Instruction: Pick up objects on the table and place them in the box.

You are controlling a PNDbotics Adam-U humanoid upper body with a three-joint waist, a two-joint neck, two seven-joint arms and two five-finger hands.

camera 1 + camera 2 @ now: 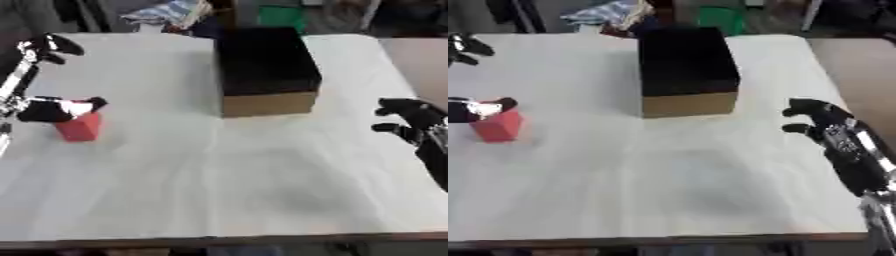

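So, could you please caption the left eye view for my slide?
Left hand reaches onto a red block on the white table; the dark box waits centre.

Beyond the far edge of the white table (262, 170), a heap of striped cloth (168, 13), a green object (282, 17), and dark, blurred shapes hard to make out.

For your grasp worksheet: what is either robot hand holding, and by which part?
The left hand holds nothing, open over the red block; it sits on the table. The right hand holds nothing.
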